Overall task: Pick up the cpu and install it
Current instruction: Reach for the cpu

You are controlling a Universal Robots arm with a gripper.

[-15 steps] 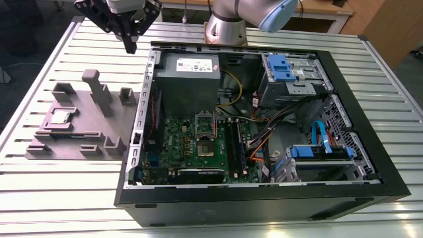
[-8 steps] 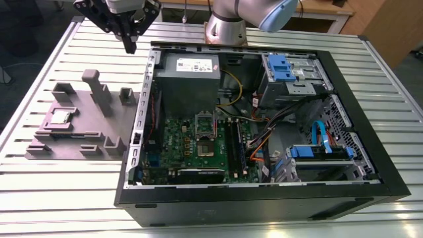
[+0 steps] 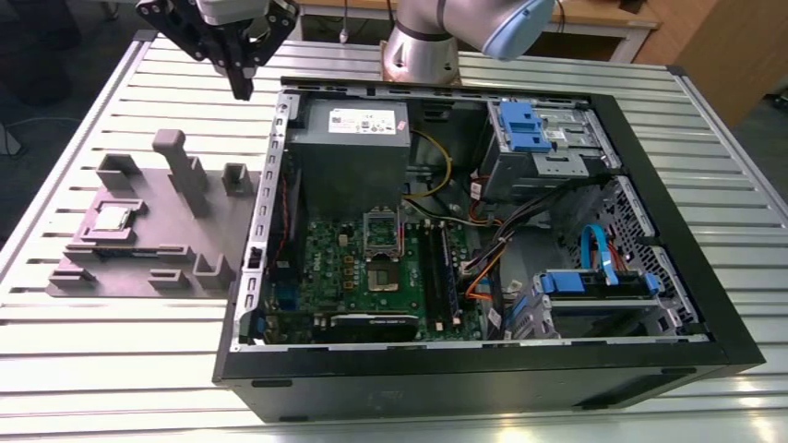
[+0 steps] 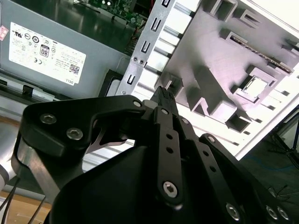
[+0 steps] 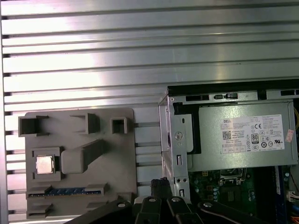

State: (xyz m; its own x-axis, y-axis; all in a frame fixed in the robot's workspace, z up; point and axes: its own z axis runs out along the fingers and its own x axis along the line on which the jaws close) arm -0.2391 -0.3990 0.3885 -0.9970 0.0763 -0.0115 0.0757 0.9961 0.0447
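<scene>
The cpu, a small silvery square, lies flat in a pocket of the grey fixture at the exterior view's left. Both wrist views show the cpu resting on the fixture. My gripper hangs in the air above the table, between the fixture's far end and the computer case's corner. Its fingers are shut together with nothing in them. The green motherboard lies inside the open case, its cpu socket with the metal frame lifted.
The open black computer case takes up the table's middle and the exterior view's right. A grey power supply sits in its corner nearest my gripper. Tall grey posts rise from the fixture. The slatted metal table surrounds both.
</scene>
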